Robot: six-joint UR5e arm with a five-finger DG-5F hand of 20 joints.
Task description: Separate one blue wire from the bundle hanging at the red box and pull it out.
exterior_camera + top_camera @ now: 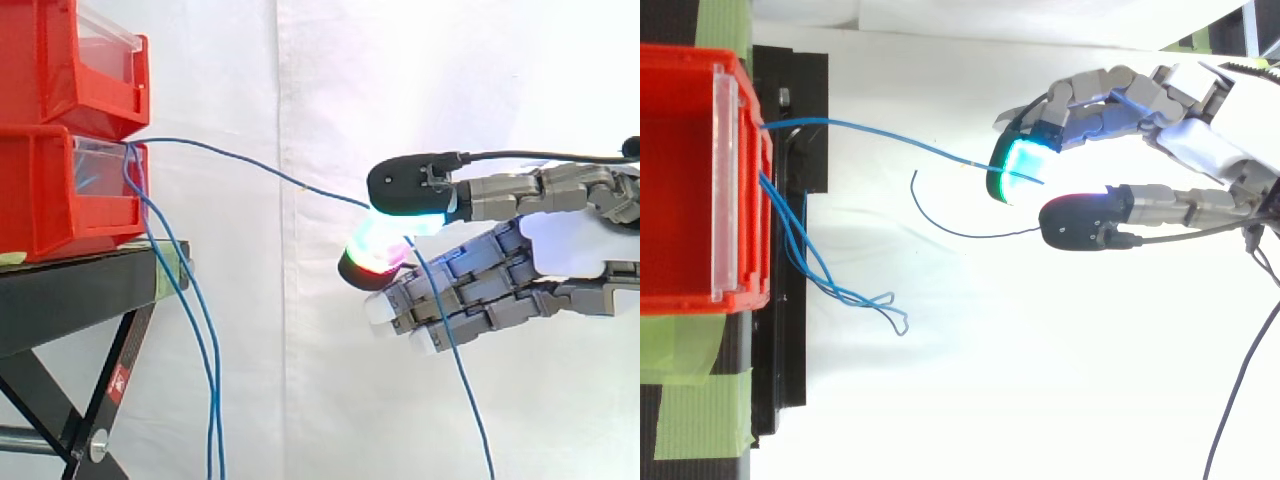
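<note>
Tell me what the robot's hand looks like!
The hand has a smooth white palm and chunky grey fingers built of blocky links, like little armour. Two tips are thick pads with black backs. One glows cyan-green, one glows green and red, and the other tips look plain white.
</note>
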